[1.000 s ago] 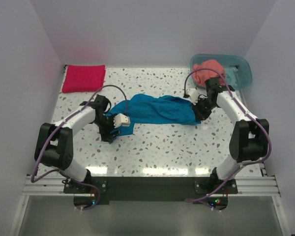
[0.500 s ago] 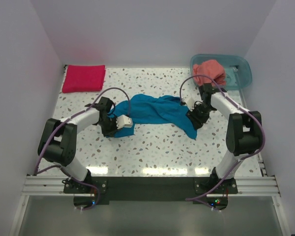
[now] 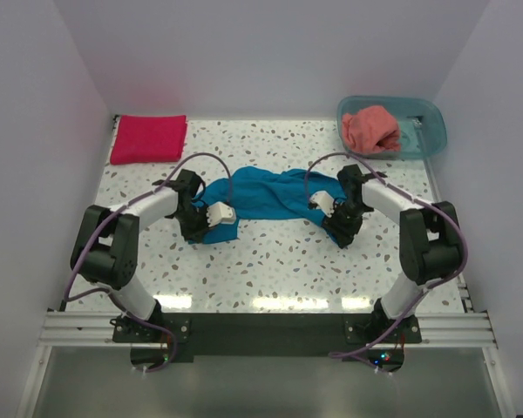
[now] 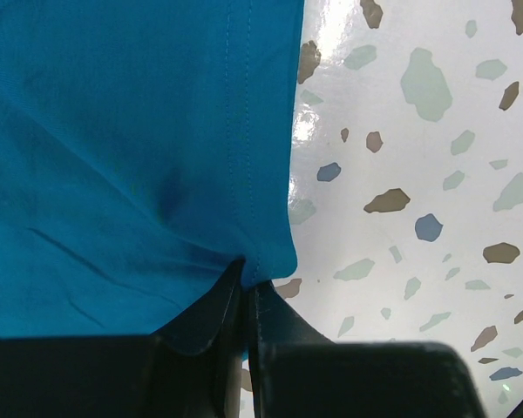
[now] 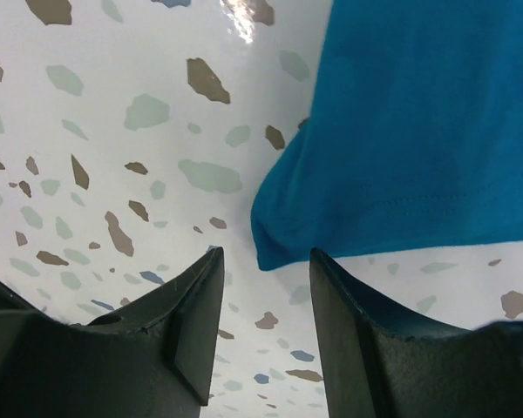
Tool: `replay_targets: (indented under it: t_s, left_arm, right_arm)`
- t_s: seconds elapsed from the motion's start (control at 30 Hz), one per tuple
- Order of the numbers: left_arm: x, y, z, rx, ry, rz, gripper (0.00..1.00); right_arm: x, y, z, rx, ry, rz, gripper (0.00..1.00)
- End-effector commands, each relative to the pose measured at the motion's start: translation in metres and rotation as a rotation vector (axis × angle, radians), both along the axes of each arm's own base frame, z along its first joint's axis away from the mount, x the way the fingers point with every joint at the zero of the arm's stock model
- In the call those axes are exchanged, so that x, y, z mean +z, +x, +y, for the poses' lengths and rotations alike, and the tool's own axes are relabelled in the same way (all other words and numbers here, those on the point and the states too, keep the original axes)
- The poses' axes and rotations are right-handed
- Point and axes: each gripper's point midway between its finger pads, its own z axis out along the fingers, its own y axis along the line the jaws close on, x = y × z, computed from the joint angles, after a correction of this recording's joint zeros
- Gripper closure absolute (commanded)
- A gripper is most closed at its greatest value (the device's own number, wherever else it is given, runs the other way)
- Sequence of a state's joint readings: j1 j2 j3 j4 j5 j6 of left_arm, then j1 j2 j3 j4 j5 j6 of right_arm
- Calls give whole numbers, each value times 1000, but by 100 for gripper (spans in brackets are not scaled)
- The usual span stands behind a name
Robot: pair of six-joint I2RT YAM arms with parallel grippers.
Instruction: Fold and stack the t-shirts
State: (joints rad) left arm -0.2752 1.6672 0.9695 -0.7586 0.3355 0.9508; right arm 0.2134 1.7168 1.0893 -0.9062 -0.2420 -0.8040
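A teal-blue t-shirt (image 3: 270, 193) lies crumpled and stretched across the middle of the table. My left gripper (image 3: 198, 230) is at its left end, shut on the hemmed corner of the cloth (image 4: 131, 157), which is pinched between the fingertips (image 4: 244, 280). My right gripper (image 3: 342, 232) hovers at the shirt's right end, open. That end's corner (image 5: 401, 139) lies on the table just ahead of the fingertips (image 5: 266, 261), not held. A crimson t-shirt (image 3: 148, 138) lies folded at the back left. A salmon t-shirt (image 3: 370, 128) is bunched in the tub.
A translucent teal plastic tub (image 3: 425, 131) stands at the back right corner. The speckled white table (image 3: 279, 261) is walled in at the back and on both sides. Both arms' cables loop above the shirt.
My left gripper has shut on the shirt's left corner. My right gripper has let go of the right end, opened, and moved left and nearer; that end now lies slack on the table.
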Motion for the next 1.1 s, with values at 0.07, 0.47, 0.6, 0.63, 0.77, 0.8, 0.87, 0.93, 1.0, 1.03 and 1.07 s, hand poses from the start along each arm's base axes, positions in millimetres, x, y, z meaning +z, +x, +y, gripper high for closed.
replay_targets:
  t_s: [0.07, 0.47, 0.6, 0.63, 0.77, 0.8, 0.87, 0.93, 1.0, 1.03, 1.07]
  left_arm:
    - [-2, -10, -5, 17, -17, 61, 98]
    - [22, 6, 6, 144, -87, 59, 100]
    - [104, 73, 22, 277, -232, -92, 100]
    - [120, 84, 25, 299, -253, -115, 100]
    - [209, 149, 36, 413, -372, -328, 100]
    - [240, 166, 38, 423, -393, -415, 100]
    - [274, 192, 45, 492, -426, -531, 100]
    - [325, 215, 54, 567, -486, -682, 100]
    - [377, 227, 64, 602, -527, -843, 100]
    - [394, 230, 69, 638, -544, -889, 100]
    - [412, 229, 71, 647, -559, -943, 100]
  right_arm:
    - [0, 11, 9, 39, -26, -112, 53]
    - [-29, 18, -16, 53, -180, -144, 100]
    - [43, 74, -5, -26, -107, -348, 100]
    - [63, 87, -3, -46, -84, -399, 100]
    - [164, 153, -6, -150, 3, -653, 100]
    - [201, 175, -7, -171, 24, -752, 100]
    - [244, 201, -17, -231, 40, -882, 100]
    - [299, 225, -27, -300, 54, -1028, 100]
    - [355, 241, -32, -341, 85, -1177, 100]
    - [376, 245, -36, -362, 94, -1240, 100]
    - [402, 246, -35, -365, 115, -1306, 100]
